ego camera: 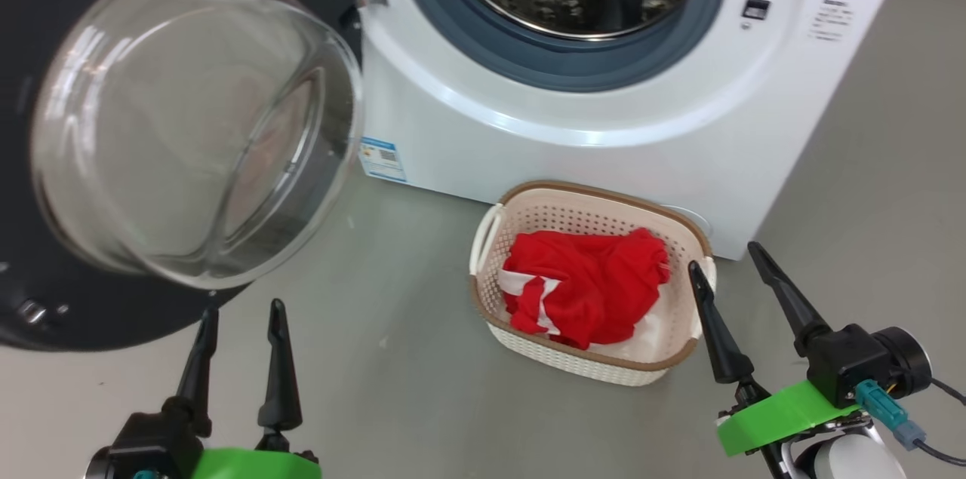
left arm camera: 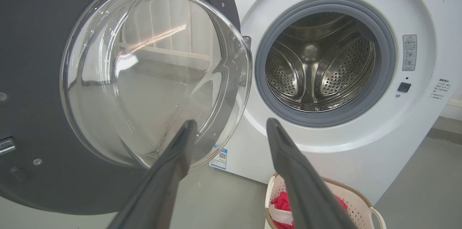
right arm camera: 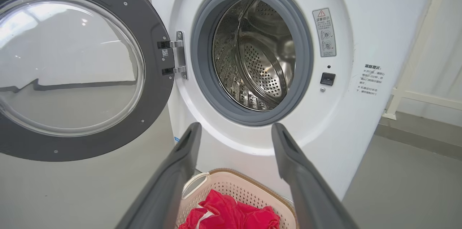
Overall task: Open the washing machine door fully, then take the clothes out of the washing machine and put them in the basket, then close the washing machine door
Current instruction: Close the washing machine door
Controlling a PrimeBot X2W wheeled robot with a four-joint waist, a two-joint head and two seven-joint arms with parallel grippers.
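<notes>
While the red clothes lie in the cream-white perforated basket and the left gripper and right gripper are spread wide and empty, the open round black-rimmed glass door could be left unlatched if pushed on its bulging bowl.

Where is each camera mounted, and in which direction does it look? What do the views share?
Head view: on the head, looking forward and down at the basket holding the clothes; left gripper and right gripper show.
Left wrist view: on the left wrist, facing the open washing machine door and the drum; its own two fingers show.
Right wrist view: on the right wrist, facing the drum; its own two fingers show.
Shared: door, basket and clothes in all three.
</notes>
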